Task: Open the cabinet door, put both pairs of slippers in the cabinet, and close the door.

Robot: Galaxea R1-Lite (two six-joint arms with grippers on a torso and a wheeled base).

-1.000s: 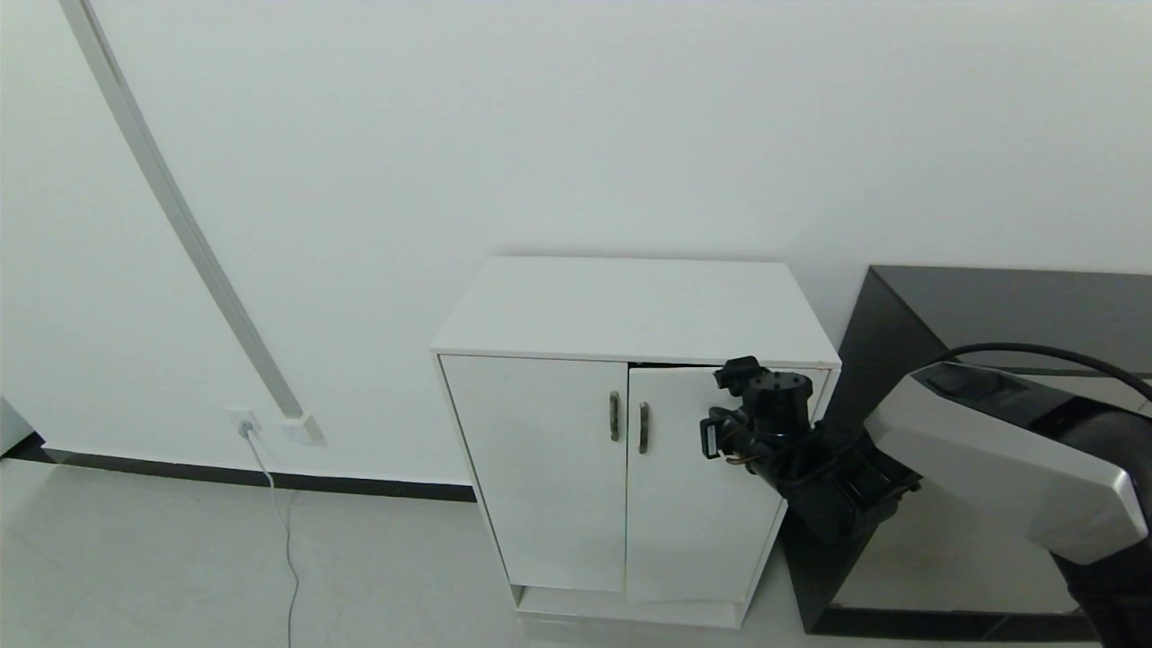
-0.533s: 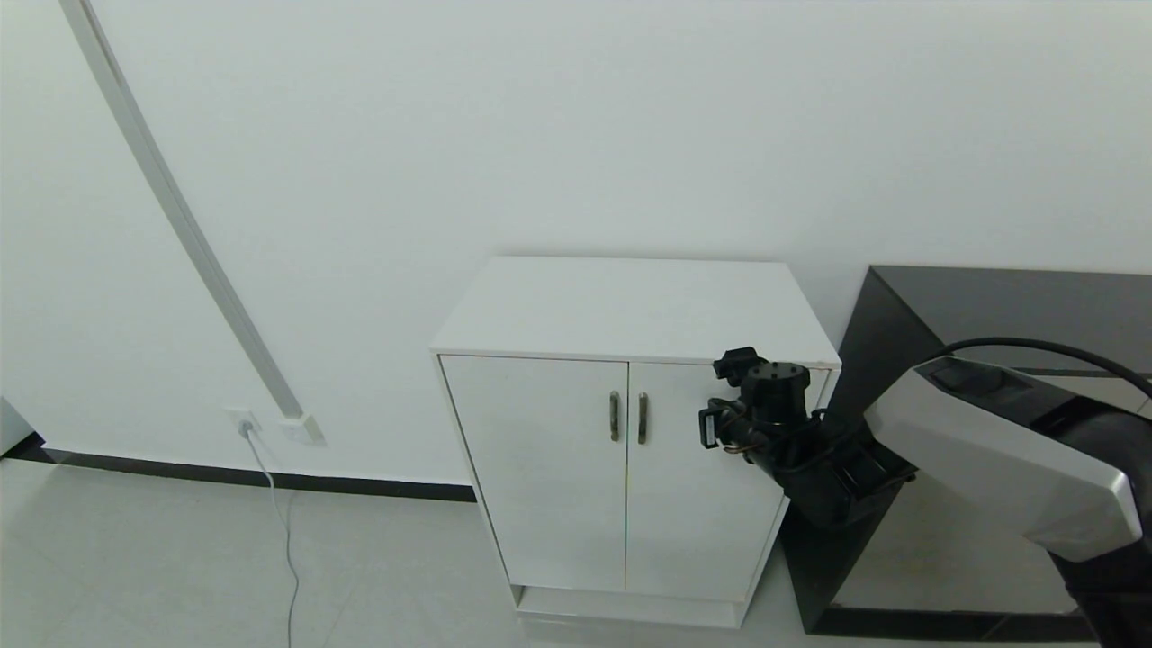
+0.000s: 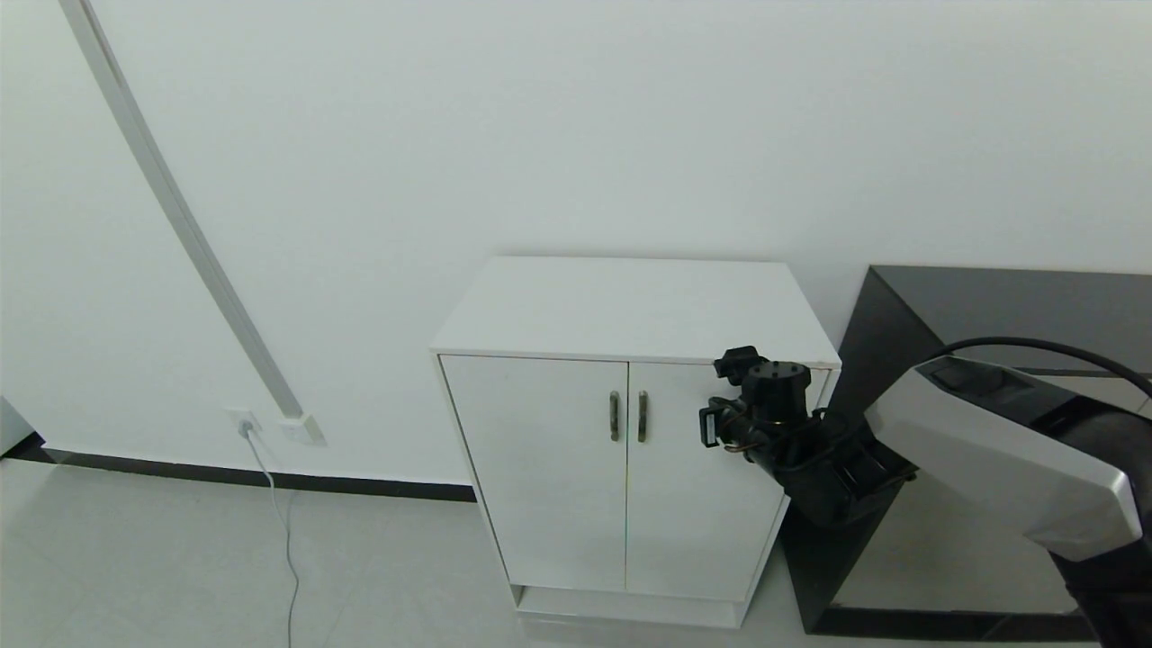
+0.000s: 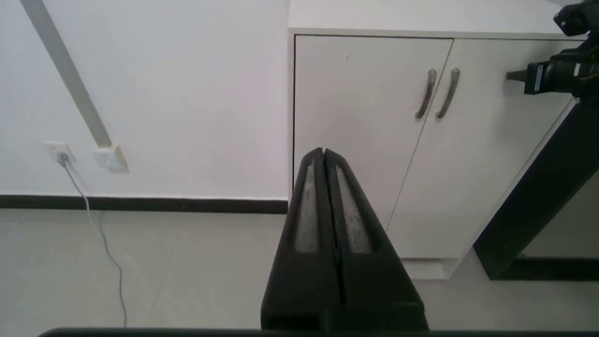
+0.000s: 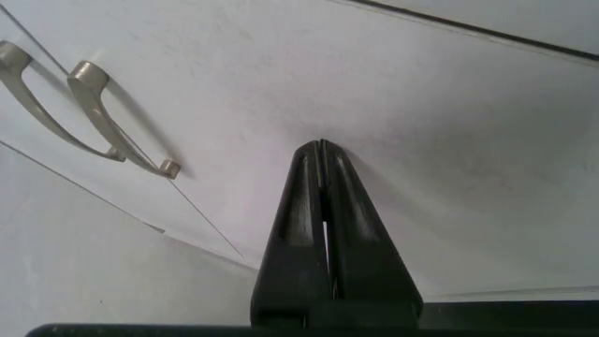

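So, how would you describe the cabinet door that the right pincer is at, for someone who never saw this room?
Find the white cabinet against the white wall. It has two shut doors; the one meant is the right door, beside the black furniture. Unlike its twin, it has the shut right pincer at its surface.

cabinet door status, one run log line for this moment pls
cabinet: both doors shut | right gripper: shut, tips against right door | left gripper: shut, held back from cabinet
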